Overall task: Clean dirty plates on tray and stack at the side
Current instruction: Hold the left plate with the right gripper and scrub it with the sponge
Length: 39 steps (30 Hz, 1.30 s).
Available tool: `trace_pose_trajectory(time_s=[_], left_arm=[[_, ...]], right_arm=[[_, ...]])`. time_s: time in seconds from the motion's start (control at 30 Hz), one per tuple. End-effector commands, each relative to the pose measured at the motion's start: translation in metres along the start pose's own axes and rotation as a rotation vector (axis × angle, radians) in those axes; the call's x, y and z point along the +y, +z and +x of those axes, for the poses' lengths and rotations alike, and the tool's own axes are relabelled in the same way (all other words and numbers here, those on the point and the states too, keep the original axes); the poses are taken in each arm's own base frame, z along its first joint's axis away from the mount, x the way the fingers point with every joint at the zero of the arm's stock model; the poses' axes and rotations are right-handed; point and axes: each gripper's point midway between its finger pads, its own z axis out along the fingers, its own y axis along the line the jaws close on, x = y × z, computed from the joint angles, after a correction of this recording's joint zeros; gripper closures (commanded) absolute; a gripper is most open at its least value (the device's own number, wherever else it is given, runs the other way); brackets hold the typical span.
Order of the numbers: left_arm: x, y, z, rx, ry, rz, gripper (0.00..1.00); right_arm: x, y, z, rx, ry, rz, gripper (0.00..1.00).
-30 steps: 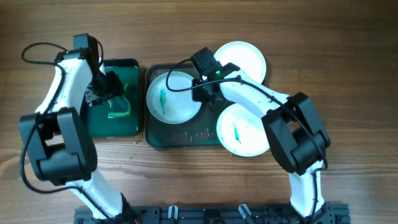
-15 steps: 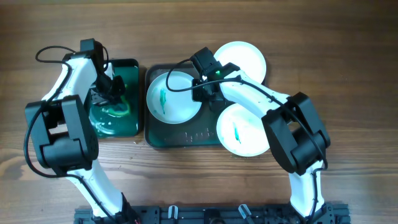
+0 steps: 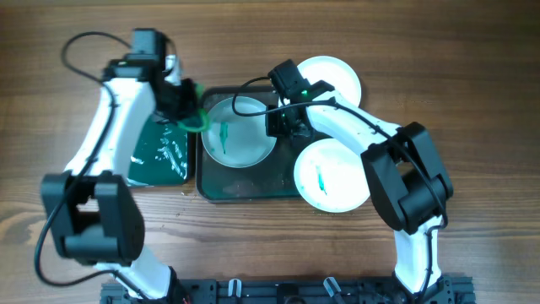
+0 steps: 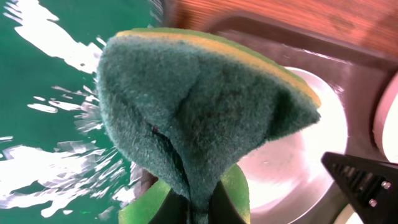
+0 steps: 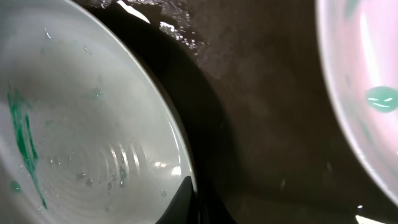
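Note:
A white plate (image 3: 239, 133) with a teal smear lies at the left of the dark green tray (image 3: 253, 184). My right gripper (image 3: 282, 127) is shut on its right rim; the right wrist view shows the plate (image 5: 81, 124) and my right gripper (image 5: 189, 202) pinching its edge. My left gripper (image 3: 187, 108) is shut on a green and yellow sponge (image 4: 199, 106), hanging over that plate's left edge (image 4: 298, 155). A second smeared plate (image 3: 329, 176) rests at the tray's lower right. A third, clean-looking plate (image 3: 331, 78) lies at the upper right.
A smaller bright green tray (image 3: 159, 159), wet and shiny, sits left of the dark tray on the wooden table (image 3: 472, 101). The arms' bases stand along the near edge.
My left gripper closed on the sponge, lifted it off the small green tray and carried it right to the plate's left edge. The right gripper has kept its grip on the rim.

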Motion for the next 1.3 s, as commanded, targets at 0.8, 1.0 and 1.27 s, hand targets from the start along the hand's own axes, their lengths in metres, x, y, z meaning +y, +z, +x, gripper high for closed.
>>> trace_pose_trajectory(time_s=[0.8, 1.0, 1.27], left_arm=[[-0.078, 0.095, 0.110, 0.428, 0.205, 0.221, 0.96], [0.021, 0.092, 0.072, 0.249, -0.037, -0.353, 0.96], [0.011, 0.084, 0.058, 0.208, -0.009, -0.354, 0.96]], right_arm=[[-0.010, 0.016, 0.015, 0.076, -0.015, 0.002, 0.95], [-0.011, 0.015, 0.016, 0.079, -0.014, 0.005, 0.96], [-0.011, 0.016, 0.016, 0.078, -0.014, 0.004, 0.96]])
